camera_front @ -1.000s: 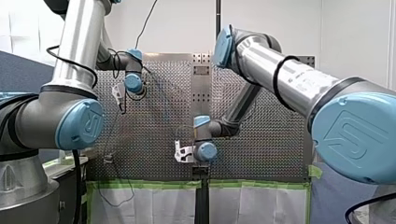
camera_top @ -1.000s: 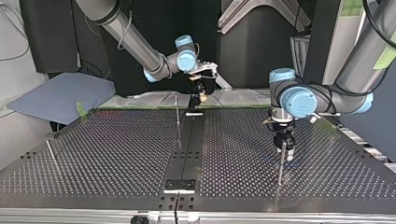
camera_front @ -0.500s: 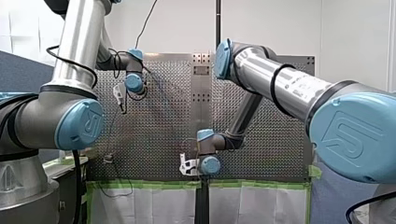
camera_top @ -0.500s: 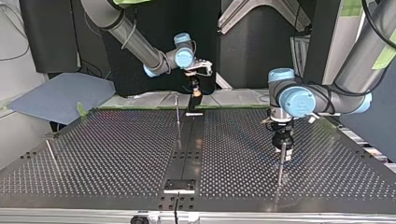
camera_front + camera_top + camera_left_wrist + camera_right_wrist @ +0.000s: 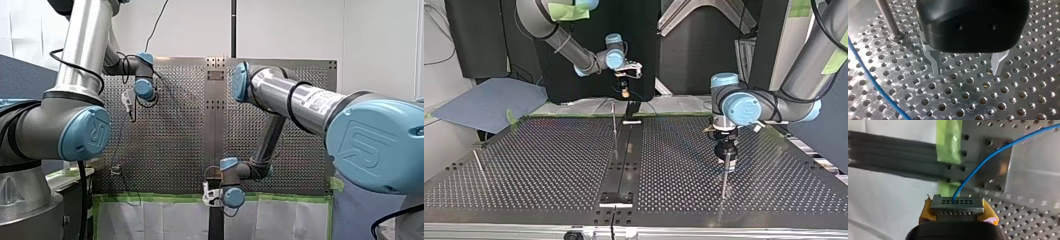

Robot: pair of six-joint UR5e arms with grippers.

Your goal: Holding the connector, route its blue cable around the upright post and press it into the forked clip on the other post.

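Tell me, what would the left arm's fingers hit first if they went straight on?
Probably the bare perforated table: nothing lies between the open fingers of my left gripper. The post and blue cable stand aside.

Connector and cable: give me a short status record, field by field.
connector: clamped in my right gripper, between yellow pads
blue cable: leaves the connector, runs out over the perforated table
my left gripper: open, empty, over the table
upright post: beside my left gripper, not within its grasp
cable at post: apart, not touching
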